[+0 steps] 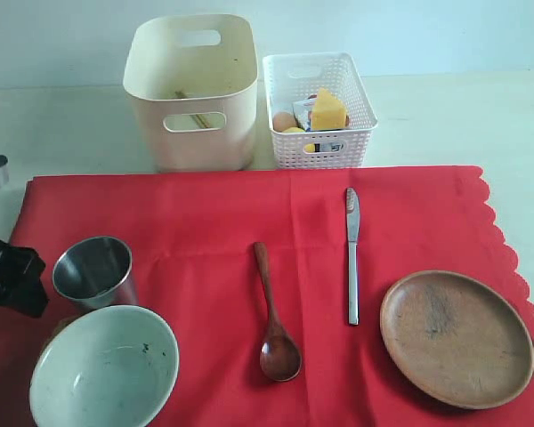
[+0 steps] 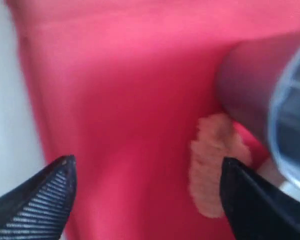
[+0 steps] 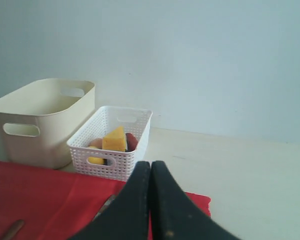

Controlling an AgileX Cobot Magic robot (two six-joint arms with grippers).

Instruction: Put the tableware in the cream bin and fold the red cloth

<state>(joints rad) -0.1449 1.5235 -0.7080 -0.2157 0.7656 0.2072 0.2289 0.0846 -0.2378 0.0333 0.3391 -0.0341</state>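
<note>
Steel cup (image 1: 93, 271), speckled bowl (image 1: 104, 366), wooden spoon (image 1: 274, 320), table knife (image 1: 351, 253) and brown plate (image 1: 457, 338) sit on the red cloth (image 1: 205, 222), chopsticks (image 1: 194, 111) inside the cream bin (image 1: 191, 98) behind it; left gripper (image 2: 147, 170) spread wide near the cup, right gripper (image 3: 151, 167) pressed together

Bright red cloth (image 1: 205, 213), plain all over. The bin (image 1: 191, 142) shows cream, the basket (image 1: 325, 151) white lattice. Cup (image 1: 95, 271) is shiny steel-grey, bowl (image 1: 104, 369) pale with dark specks, spoon (image 1: 274, 320) dark reddish brown, knife (image 1: 352, 258) silver, plate (image 1: 457, 338) warm brown. Cheese (image 1: 327, 111) is yellow.
</note>
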